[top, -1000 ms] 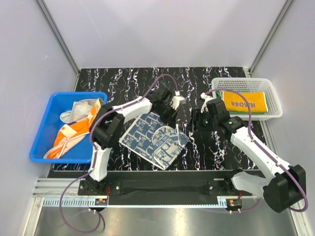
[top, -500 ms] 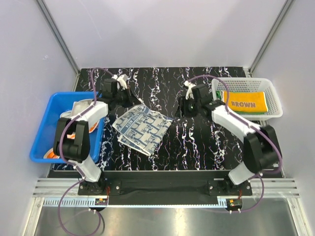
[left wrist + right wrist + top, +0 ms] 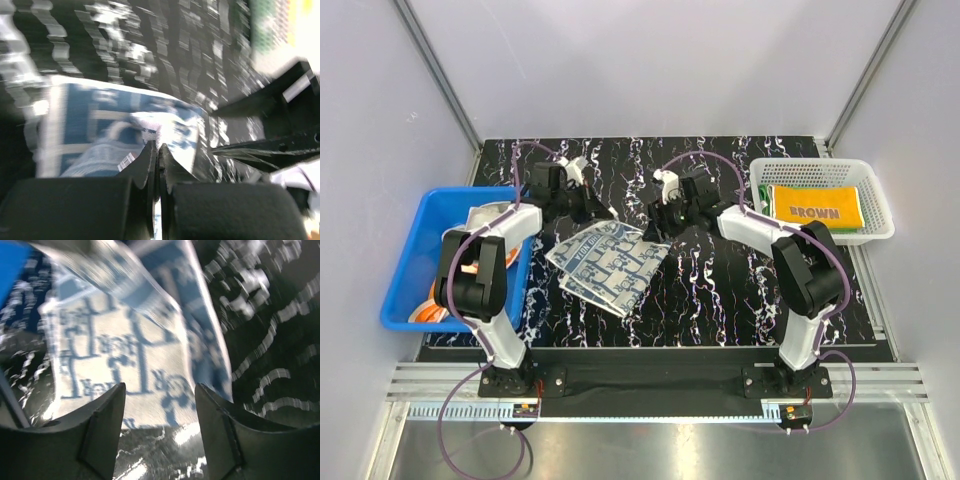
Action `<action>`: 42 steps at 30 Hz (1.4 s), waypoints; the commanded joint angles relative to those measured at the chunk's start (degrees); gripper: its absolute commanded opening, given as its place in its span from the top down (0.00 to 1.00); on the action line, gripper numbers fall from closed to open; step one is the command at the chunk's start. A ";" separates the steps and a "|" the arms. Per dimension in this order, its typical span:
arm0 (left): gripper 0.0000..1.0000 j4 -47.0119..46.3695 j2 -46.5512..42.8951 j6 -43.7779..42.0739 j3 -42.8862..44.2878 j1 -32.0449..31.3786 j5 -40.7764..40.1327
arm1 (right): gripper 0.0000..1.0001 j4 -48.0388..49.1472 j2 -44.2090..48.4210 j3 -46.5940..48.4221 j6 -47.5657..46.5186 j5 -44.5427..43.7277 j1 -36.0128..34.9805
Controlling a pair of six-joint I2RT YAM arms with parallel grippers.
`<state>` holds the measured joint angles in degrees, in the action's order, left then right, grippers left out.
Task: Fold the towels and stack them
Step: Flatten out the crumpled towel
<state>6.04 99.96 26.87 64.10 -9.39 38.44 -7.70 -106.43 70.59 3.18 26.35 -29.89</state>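
A white towel with navy pattern (image 3: 608, 262) lies folded on the black marbled table. It also shows in the left wrist view (image 3: 125, 115) and the right wrist view (image 3: 125, 340). My left gripper (image 3: 597, 207) is shut, its tips (image 3: 156, 147) at the towel's far left corner; I cannot tell if cloth is pinched. My right gripper (image 3: 660, 212) is open and empty over the towel's far right edge (image 3: 160, 386). An orange-yellow towel with brown lettering (image 3: 817, 207) lies on a green towel (image 3: 760, 204). A cream and orange towel (image 3: 468, 264) and a whitish towel (image 3: 488, 213) lie to the left.
The white mesh basket (image 3: 875, 205) at the right holds the orange-yellow and green towels. The blue bin (image 3: 410, 250) at the left holds the cream-orange and whitish towels, partly hidden by my left arm. Grey walls close the back and sides.
The towel went from spread at the middle to folded further left. My left gripper drew back left, then came to the towel's corner. My right gripper moved left to the towel's edge.
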 commanded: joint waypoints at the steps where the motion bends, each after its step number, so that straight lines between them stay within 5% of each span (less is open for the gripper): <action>1: 1.00 -5.16 -0.73 -3.40 1.82 -2.74 13.85 | 0.35 9.80 3.16 3.32 -8.00 12.72 0.01; 11: 1.00 1.69 -3.19 -12.63 4.11 -5.82 20.27 | 0.46 4.28 0.17 10.45 -16.54 28.84 0.27; 15: 1.00 4.15 -3.99 -16.41 4.81 -6.52 21.68 | 0.66 4.19 -0.79 11.59 -16.54 31.57 0.53; 30: 1.00 7.58 -2.06 -18.87 7.45 -7.93 22.30 | 0.59 4.72 -0.88 11.06 -14.61 31.22 4.83; 37: 1.00 8.28 -1.26 -19.23 9.11 -8.89 22.30 | 0.52 -5.38 -4.30 15.89 -17.94 38.41 5.81; 42: 1.00 8.99 -0.21 -19.40 10.70 -9.33 22.30 | 0.52 -4.17 -4.31 15.20 -16.98 41.24 5.81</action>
<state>15.94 99.11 8.82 71.77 -18.26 58.52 -11.33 -110.67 84.60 -13.23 63.22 -23.70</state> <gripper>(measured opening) 0.021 0.482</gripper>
